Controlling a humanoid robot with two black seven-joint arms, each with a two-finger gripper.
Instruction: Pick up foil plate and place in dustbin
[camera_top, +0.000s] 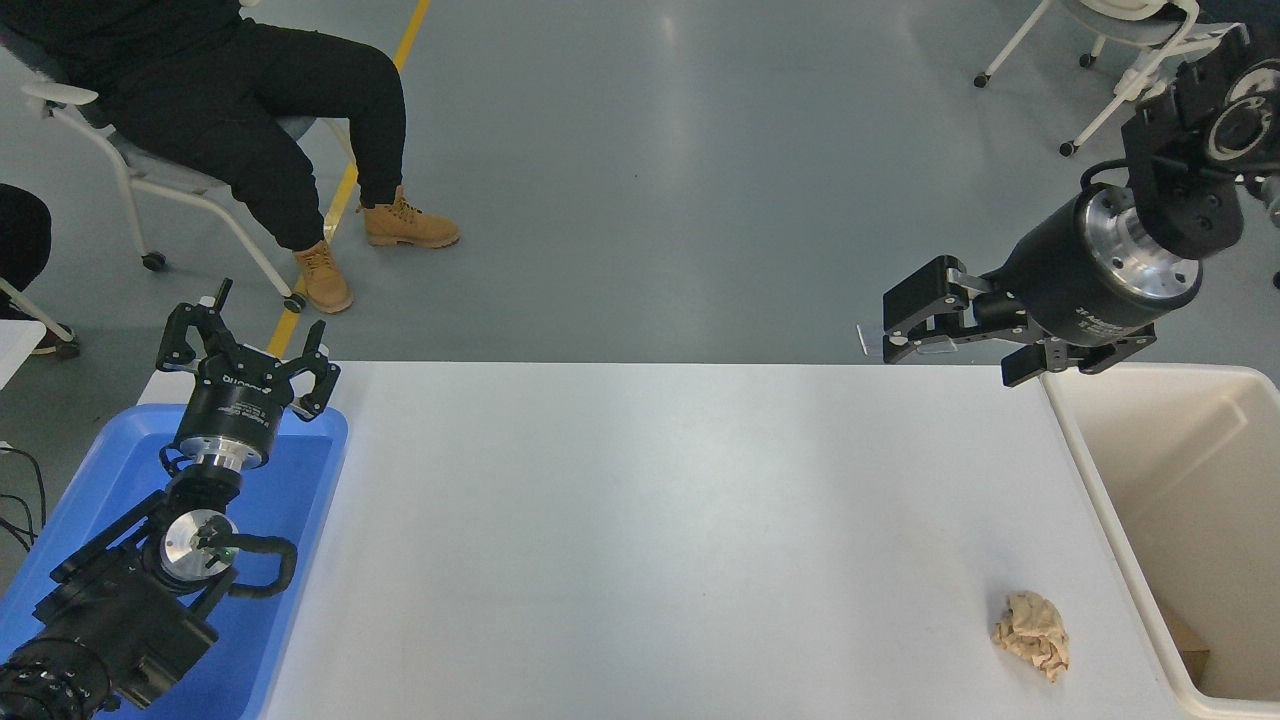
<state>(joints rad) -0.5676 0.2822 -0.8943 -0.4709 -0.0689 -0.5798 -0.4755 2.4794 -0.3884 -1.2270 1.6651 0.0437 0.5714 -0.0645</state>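
The foil plate is out of view. The cream dustbin (1100, 480) stands at the table's right end, and the part of its inside that shows holds only a small brown scrap. My right gripper (903, 318) hangs in the air above the table's far right edge, just left of the dustbin's far corner. It points mostly down, and its jaws are open and empty. My left gripper (245, 338) is parked at the lower left over the blue tray, open and empty.
A crumpled tan paper ball (1032, 633) lies on the white table (660, 520) near the dustbin's front. A blue shallow tray (290, 500) sits at the table's left end. A seated person (250, 110) is beyond the far left corner. Wheeled chairs stand at the far right.
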